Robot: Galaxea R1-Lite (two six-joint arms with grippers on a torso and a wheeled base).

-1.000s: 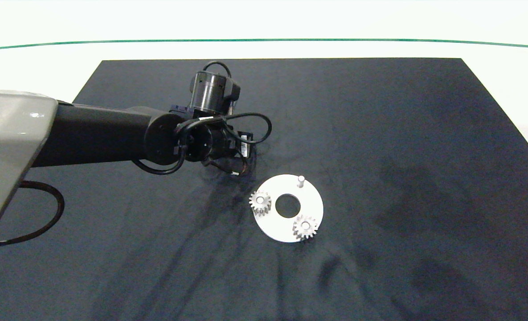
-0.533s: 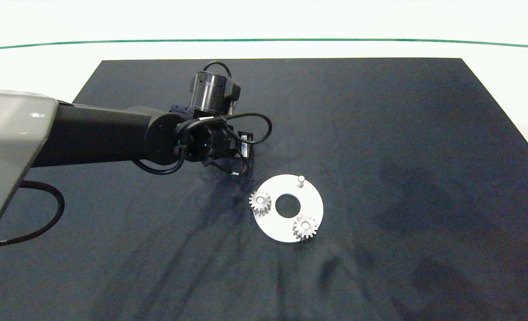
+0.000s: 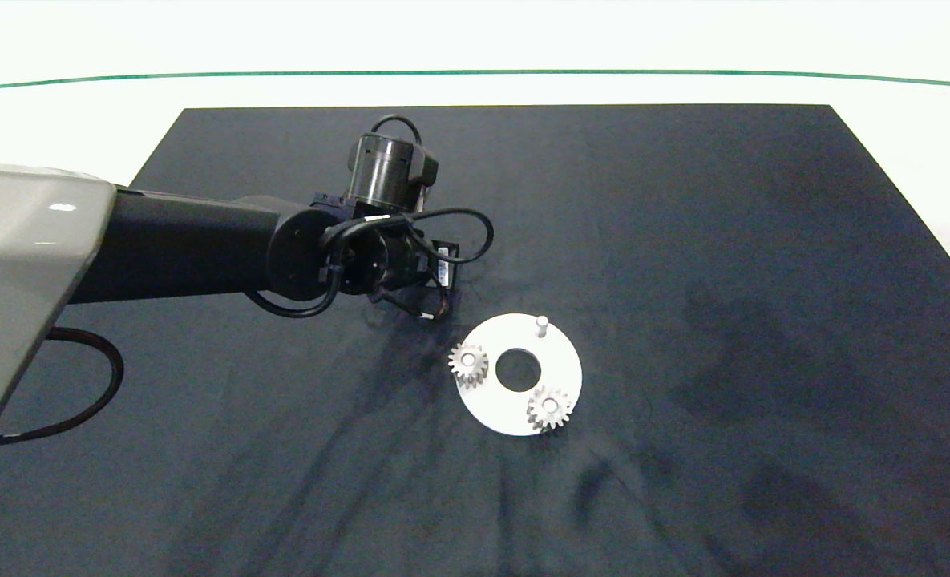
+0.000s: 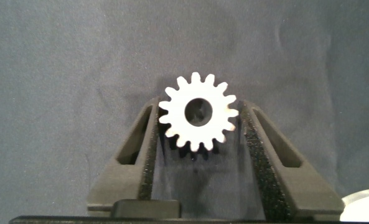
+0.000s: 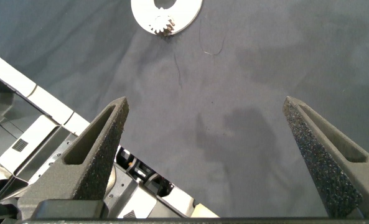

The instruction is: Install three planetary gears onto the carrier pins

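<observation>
Left gripper (image 4: 198, 134) is clamped on the third planetary gear (image 4: 198, 120), pads on opposite teeth, just beside the white disc (image 3: 559, 365). Gear looks stiff, smooth metal, prob. slippery; a flank grip keeps the bore free. Two gears (image 3: 468, 362) sit on pins; one carrier pin (image 3: 541, 324) is bare. In head view the wrist hides gear & fingers. Right gripper (image 5: 209, 155) hangs spread wide, well apart.

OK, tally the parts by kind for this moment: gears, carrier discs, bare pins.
Planetary gears: 3, two seated on the disc, one between the left tool's fingers
White carrier disc: 1
Bare carrier pin: 1
Total: 5
</observation>
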